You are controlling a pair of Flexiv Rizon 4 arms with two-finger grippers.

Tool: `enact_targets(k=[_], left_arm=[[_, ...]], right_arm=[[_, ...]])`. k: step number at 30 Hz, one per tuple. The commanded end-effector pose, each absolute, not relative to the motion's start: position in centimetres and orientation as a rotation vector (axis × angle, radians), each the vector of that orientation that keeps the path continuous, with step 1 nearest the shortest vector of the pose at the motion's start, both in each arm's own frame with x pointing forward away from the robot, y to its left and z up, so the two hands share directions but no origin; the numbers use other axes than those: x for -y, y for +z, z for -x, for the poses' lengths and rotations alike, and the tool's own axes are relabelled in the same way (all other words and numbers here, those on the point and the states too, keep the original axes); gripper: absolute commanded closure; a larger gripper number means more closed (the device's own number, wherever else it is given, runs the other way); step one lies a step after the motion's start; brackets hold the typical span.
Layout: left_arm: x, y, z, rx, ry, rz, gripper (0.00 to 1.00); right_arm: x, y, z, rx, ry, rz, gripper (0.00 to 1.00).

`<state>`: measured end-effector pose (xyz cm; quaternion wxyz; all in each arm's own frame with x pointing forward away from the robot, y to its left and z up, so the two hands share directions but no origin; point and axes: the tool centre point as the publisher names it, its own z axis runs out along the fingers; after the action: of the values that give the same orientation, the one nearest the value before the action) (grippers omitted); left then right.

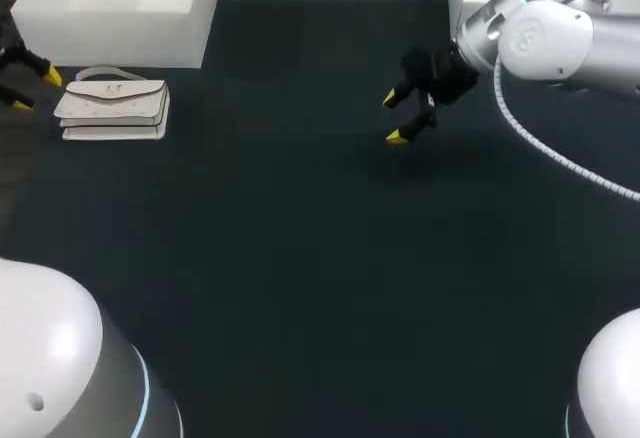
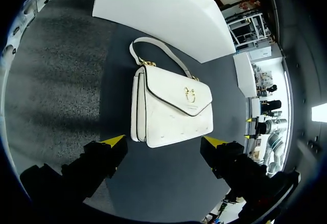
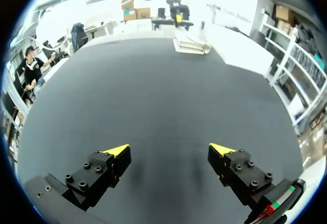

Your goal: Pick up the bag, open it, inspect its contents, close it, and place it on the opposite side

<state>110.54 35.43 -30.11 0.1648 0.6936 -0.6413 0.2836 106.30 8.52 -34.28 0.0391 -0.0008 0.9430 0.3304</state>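
Bag (image 1: 112,108): flat on the dark table (image 1: 300,258), far left corner, just in front of a white box (image 1: 110,8). Closed flap, gold clasp and handle toward the box (image 2: 163,14), the clasp plain only in the left wrist view.

Left gripper (image 1: 36,90): at the table's left edge, just beside the bag, fingers apart. Gap to the bag clear in the head view; from the wrist, gripper (image 2: 164,142) with the bag's near edge between the spread tips.

Right gripper (image 1: 393,118): above bare table right of middle, well apart from the bag. From its wrist, gripper (image 3: 169,150) spread wide, nothing held; bag (image 3: 191,45) only a small pale shape far ahead.
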Motion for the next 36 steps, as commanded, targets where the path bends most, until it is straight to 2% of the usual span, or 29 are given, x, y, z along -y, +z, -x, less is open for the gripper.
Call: enact_targets(k=[1,8,13,16,17,18,19,21,36], left_arm=[[-36.4,-31.5,-112.6,1.756,0.835,-1.87,0.0],[-36.9,-32.9,-113.8,1.711,0.856,-1.871,0.0],[-36.8,-33.4,-114.9,1.709,0.844,-1.877,0.14],[-36.5,-33.5,-115.5,1.714,0.827,-1.882,0.49],[-36.4,-33.5,-115.6,1.716,0.824,-1.882,0.53],[-36.3,-33.4,-115.7,1.717,0.823,-1.882,0.63],[-36.3,-33.4,-115.8,1.72,0.82,-1.882,0.79],[-36.1,-33.4,-115.9,1.724,0.817,-1.881,1.0],[-33.0,-31.1,-114.5,1.826,0.774,-1.816,1.0]], right_arm=[[-8.5,-34.3,-106.4,-2.894,1.015,0.005,0.0],[-8.5,-34.3,-106.4,-2.894,1.015,0.005,0.0],[-8.5,-34.3,-106.4,-2.894,1.015,0.005,0.0],[-8.5,-34.3,-106.4,-2.894,1.015,0.005,0.0],[-8.5,-34.3,-106.4,-2.894,1.015,0.005,0.0],[-8.5,-34.3,-106.4,-2.894,1.015,0.005,0.0],[-8.5,-34.3,-106.4,-2.894,1.015,0.005,0.0],[-8.5,-34.3,-106.4,-2.894,1.015,0.005,0.0],[-8.5,-34.3,-106.4,-2.894,1.015,0.005,0.0]])
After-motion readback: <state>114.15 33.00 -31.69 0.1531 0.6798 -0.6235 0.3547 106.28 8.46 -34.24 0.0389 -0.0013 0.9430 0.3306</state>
